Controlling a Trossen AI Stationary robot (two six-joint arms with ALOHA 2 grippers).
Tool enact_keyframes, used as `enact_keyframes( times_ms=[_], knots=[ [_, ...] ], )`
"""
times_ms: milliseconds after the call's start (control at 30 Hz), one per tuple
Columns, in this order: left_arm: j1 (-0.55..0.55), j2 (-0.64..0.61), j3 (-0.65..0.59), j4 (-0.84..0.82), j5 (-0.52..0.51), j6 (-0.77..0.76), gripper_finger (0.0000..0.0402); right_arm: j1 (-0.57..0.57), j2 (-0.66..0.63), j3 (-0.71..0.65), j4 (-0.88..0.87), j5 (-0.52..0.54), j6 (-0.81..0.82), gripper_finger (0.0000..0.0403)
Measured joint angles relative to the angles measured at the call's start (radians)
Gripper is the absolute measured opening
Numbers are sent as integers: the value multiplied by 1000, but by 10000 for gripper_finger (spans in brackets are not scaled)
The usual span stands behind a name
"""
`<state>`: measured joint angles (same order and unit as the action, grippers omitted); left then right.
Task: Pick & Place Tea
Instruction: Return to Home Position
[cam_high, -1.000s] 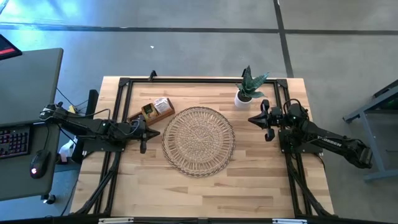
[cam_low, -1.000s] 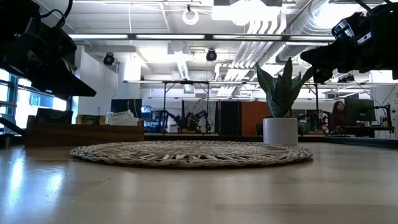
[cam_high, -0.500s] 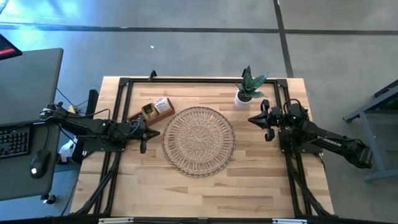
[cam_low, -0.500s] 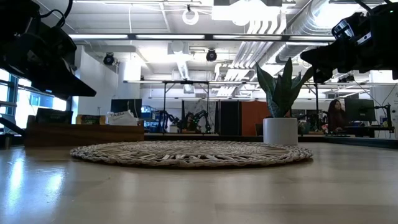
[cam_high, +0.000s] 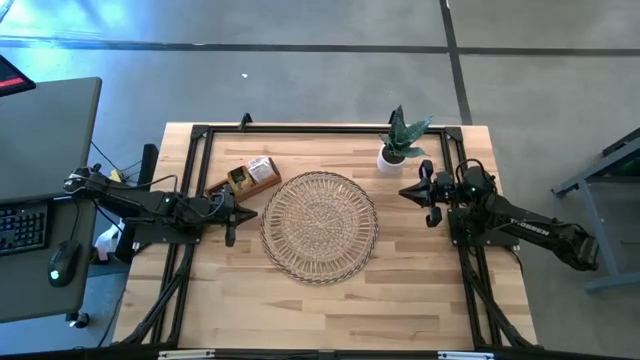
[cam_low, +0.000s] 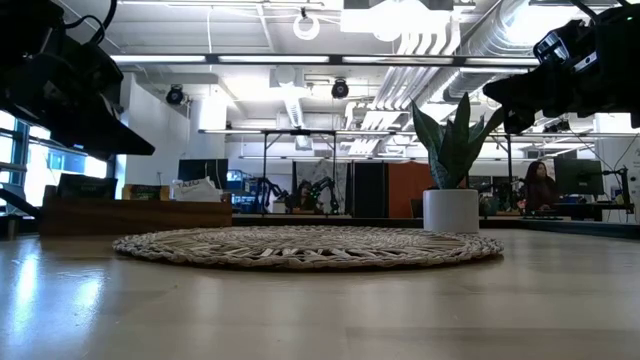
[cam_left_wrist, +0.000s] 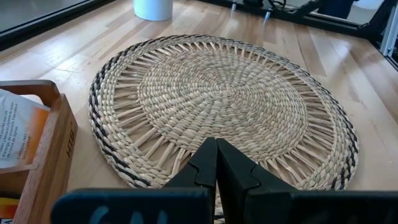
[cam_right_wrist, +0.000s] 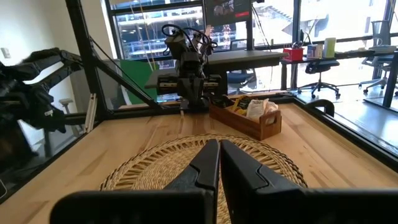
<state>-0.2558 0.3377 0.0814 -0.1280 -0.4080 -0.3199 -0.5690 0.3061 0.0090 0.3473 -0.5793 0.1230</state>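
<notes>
The tea sachets sit in a brown wooden box at the table's far left; a white-and-orange one shows in the left wrist view. A round wicker tray lies flat at the table's middle, with nothing on it. My left gripper hovers shut at the tray's left rim, just near of the box. My right gripper hovers shut off the tray's right side, pointing level across it toward the box. Both sets of fingers are empty.
A potted plant in a white pot stands at the far right, just beyond my right gripper. A black frame runs along the table's far edge and sides. Bare wood lies near of the tray.
</notes>
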Motion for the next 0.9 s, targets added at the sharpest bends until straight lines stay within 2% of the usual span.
enact_keyframes(
  times_ms=[200,533,733,900],
  knots=[
    [0,-55,0,-1,0,0,0,0,0,0,0,0,0,12],
    [0,-335,-1,4,-2,0,0,0,0,0,0,0,0,12],
    [0,-333,-3,13,-5,0,0,0,1,0,-6,-1,0,12],
    [0,-331,-34,110,-2,0,0,0,1,0,-11,-1,0,12]
  ],
)
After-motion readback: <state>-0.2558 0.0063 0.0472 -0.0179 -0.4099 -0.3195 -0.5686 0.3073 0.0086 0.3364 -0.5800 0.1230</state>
